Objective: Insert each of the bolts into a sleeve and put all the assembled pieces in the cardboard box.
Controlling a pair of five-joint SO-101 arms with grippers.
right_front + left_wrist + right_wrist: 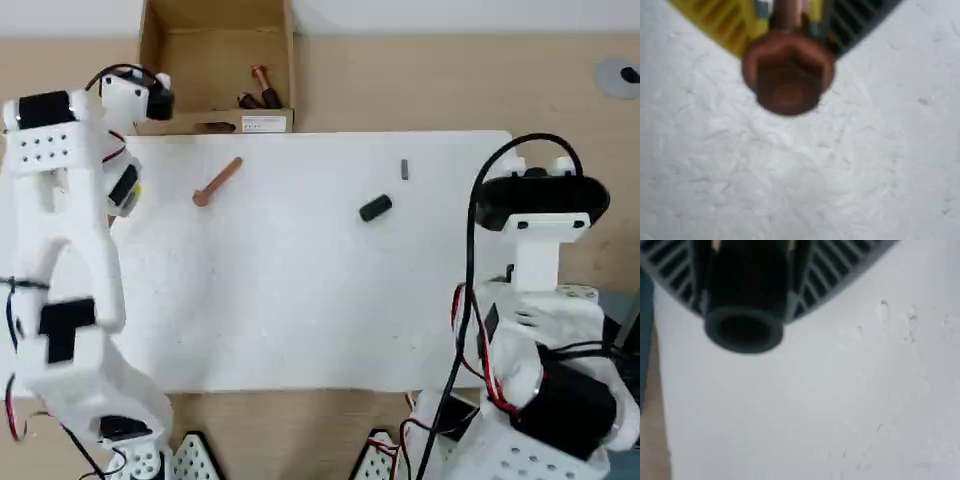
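Your left gripper is pinching the held bolt between a yellow finger and a black one. The bolt's copper hex flange head is facing the wrist camera and hanging over the white mat. Your right gripper is clamping the held sleeve, a black tube. Its open bore is pointing at the camera, above the mat near its edge.

A loose bolt is lying diagonally on the mat's left part. It is copper, with its head at the end farther from the box. A loose sleeve, short and black, is lying well apart from it, right of centre. Two assembled pieces are resting in the box, by its front right corner.
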